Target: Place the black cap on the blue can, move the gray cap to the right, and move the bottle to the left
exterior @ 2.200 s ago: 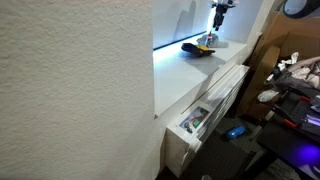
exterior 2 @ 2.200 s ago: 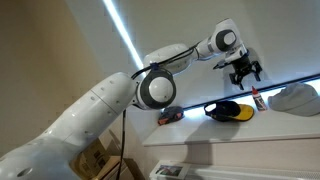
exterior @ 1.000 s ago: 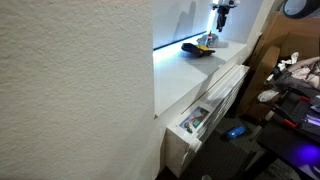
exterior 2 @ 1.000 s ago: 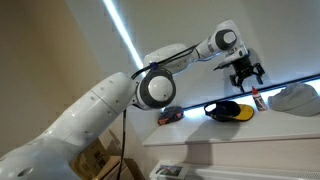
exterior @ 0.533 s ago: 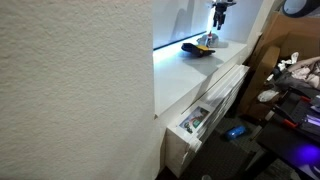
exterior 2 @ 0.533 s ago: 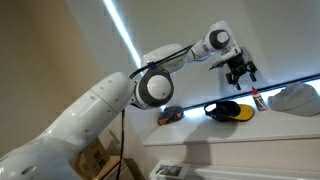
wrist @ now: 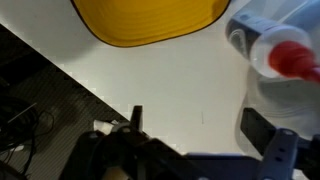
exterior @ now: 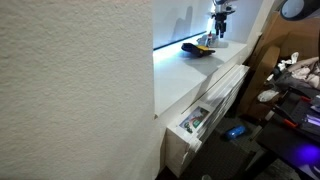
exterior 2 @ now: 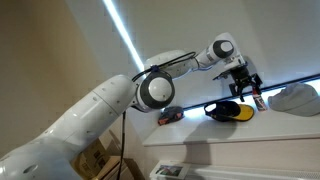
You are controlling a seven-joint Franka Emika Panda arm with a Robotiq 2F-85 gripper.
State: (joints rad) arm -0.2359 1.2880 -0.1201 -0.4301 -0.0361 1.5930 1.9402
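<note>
The black cap point(exterior 2: 228, 110) lies on the white table with its yellow underside up; it also shows in an exterior view point(exterior: 197, 47) and as a yellow patch at the top of the wrist view point(wrist: 145, 20). The bottle point(exterior 2: 258, 98), pale with a red top, stands just right of it, and fills the wrist view's upper right point(wrist: 262, 70). The gray cap point(exterior 2: 296, 98) lies at the far right. My gripper point(exterior 2: 243, 88) hangs open and empty just above the table between black cap and bottle, nearer the bottle; both fingers show in the wrist view point(wrist: 200, 125). What looks like the blue can lies on the floor below the table.
A small red and blue object point(exterior 2: 168, 116) sits at the table's left end, too small to identify. The white table point(wrist: 150, 90) has a dark drop-off at its edge. A textured wall point(exterior: 75, 90) blocks much of an exterior view. Clutter point(exterior: 290, 90) stands beyond the table.
My gripper has come down toward the table and slightly right, closer to the bottle. The caps and bottle have not moved.
</note>
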